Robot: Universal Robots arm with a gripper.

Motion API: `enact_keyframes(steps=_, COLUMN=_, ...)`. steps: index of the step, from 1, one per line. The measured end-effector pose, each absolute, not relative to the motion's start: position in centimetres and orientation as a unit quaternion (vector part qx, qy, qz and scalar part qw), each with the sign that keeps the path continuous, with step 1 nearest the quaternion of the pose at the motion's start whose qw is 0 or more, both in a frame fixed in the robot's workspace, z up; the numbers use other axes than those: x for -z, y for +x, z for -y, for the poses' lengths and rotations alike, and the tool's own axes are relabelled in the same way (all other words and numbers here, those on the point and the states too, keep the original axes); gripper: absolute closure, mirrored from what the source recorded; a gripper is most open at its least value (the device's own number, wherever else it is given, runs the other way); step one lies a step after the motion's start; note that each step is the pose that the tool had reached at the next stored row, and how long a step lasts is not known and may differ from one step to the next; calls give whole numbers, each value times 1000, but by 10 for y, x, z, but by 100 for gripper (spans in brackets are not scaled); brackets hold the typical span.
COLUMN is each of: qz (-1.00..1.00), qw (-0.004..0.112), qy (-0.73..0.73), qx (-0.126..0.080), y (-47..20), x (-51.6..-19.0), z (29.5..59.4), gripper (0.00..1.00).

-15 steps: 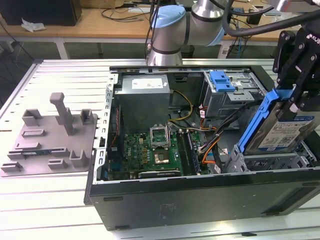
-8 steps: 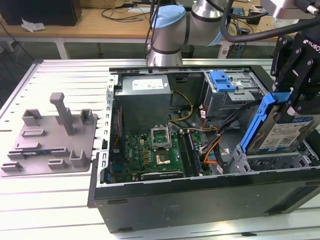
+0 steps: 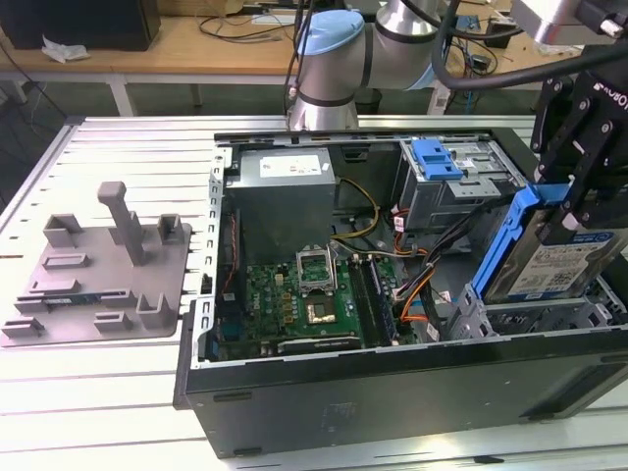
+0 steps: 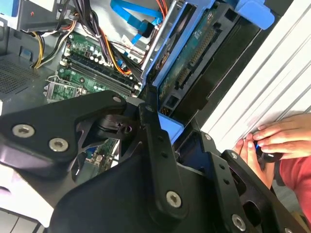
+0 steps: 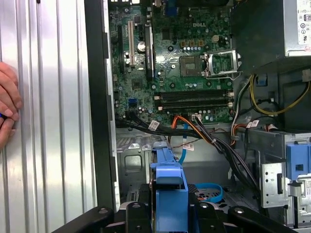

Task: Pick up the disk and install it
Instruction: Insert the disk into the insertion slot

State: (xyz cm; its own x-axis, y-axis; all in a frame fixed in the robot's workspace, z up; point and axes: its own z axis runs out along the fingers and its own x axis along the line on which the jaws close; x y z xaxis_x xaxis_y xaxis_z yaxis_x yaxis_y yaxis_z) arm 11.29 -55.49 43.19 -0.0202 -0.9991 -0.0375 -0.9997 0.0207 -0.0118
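One arm: pale blue-and-silver joints stand above the rear of the case and carry the black pincer (image 3: 574,196), which has white lettering on its body.
Pincer state: fingers drawn in narrowly on the upper edge of the disk (image 3: 549,257), clamping its blue carrier; nothing else is held.
Disk: hangs beneath the pincer, tilted on edge, its white-and-blue label facing the exterior camera; the second wrist view shows its green circuit-board side.
Drive cage (image 3: 535,319): directly below the pincer, in a corner of the case; the disk's lower edge is at its rim, contact cannot be told.
Computer case (image 3: 392,397): black, open, lying on the ribbed metal table (image 3: 98,392).
Motherboard (image 3: 294,299): green, lower than the pincer, toward the exterior view's left of it.
Power-supply box (image 3: 285,196): grey, white label on top, well apart from the pincer.
Blue latch (image 3: 437,157): near the pincer, on the exterior view's left of it.
Cable tags (image 5: 153,124): small white labels on the wire bundle beyond the pincer.
Person's hand (image 4: 274,138): on the table outside the case wall, apart from the pincer.
Grey fixture (image 3: 98,265): on the table, well apart from the pincer.
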Motion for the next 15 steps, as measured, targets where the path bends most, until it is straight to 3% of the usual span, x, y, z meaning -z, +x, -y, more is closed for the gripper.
enact_keyframes(steps=15, qz=-714, qw=17, qy=-700, qx=-9, y=113, x=-431, z=555, gripper=63)
